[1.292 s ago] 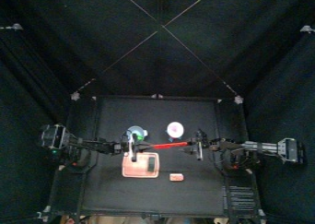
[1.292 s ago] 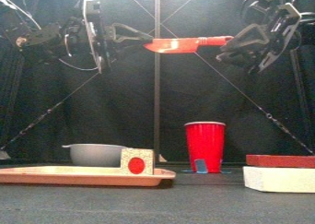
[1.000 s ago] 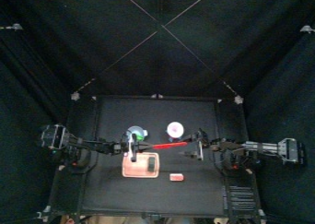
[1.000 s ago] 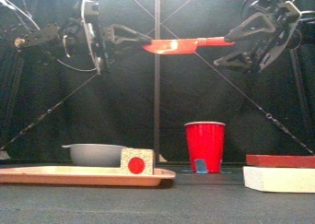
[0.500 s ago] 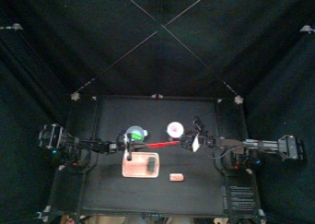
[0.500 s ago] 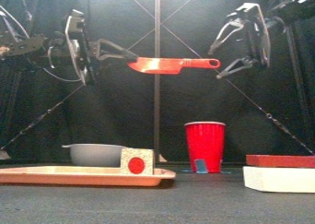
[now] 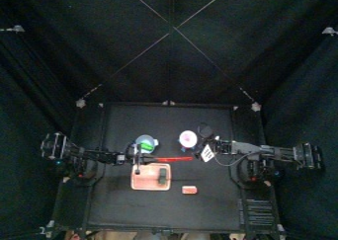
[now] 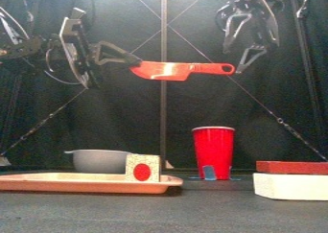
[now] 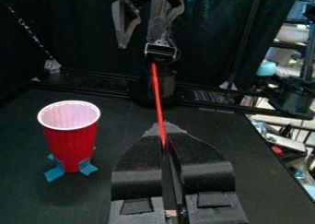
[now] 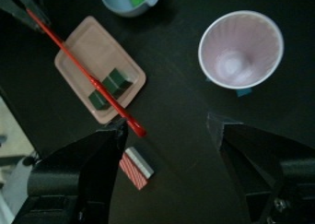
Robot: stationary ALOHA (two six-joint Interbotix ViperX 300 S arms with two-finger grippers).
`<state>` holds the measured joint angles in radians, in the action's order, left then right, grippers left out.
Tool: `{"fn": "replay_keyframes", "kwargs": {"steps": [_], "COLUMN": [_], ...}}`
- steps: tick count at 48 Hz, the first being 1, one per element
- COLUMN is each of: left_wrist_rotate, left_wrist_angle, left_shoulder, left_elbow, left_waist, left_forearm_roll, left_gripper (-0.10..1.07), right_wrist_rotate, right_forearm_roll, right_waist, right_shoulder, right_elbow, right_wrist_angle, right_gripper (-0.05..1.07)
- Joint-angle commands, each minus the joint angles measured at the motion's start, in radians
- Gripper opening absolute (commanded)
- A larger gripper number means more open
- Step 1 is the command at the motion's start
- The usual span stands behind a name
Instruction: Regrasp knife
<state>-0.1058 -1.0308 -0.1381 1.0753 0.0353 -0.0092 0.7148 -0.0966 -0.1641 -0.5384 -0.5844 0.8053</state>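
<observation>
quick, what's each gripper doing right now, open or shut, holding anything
Left gripper: shut on the knife, held in the air above the table.
Right gripper: open, holding nothing, off the knife's handle end.

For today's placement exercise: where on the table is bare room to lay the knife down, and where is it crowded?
Bare black table shows along the far edge and its left side. The near middle is crowded: pink board, red cup, grey bowl. The knife hangs above, in the left tool.
</observation>
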Motion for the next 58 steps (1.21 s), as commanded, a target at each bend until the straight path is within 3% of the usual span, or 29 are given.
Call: {"fn": "replay_keyframes", "kwargs": {"steps": [1,9,14,21,25,42,58], "left_wrist_rotate": [0.002,0.000,0.000,0.000,0.002,0.002,0.002], "left_wrist_angle": [0.002,0.008,0.009,0.009,0.009,0.009,0.009], "left_shoulder": [-0.011,-0.011,-0.011,-0.011,-0.011,-0.011,-0.011], "left_elbow": [-0.014,-0.014,-0.015,-0.017,-0.017,-0.018,-0.021], "left_waist": [0.002,0.002,0.002,0.002,-0.002,0.002,0.003], "left_forearm_roll": [0.017,0.034,0.034,0.034,0.035,0.037,0.035], "left_gripper": [0.30,0.30,0.30,0.30,0.30,0.30,0.30], "right_wrist_rotate": [-0.147,-0.426,-0.571,-0.709,-0.755,-0.758,-0.758], "right_forearm_roll": [0.129,0.311,0.394,0.437,0.439,0.302,0.265], "right_waist": [-0.043,-0.071,-0.067,-0.040,-0.020,0.101,0.109], "right_shoulder": [-0.005,-0.025,-0.023,-0.020,-0.015,0.025,0.084], "right_elbow": [0.011,-0.069,-0.123,-0.166,-0.187,-0.238,-0.229], "right_wrist_angle": [-0.040,-0.252,-0.319,-0.341,-0.407,-0.575,-0.594], "right_gripper": [0.98,0.98,0.98,0.98,0.98,0.97,0.95]}}
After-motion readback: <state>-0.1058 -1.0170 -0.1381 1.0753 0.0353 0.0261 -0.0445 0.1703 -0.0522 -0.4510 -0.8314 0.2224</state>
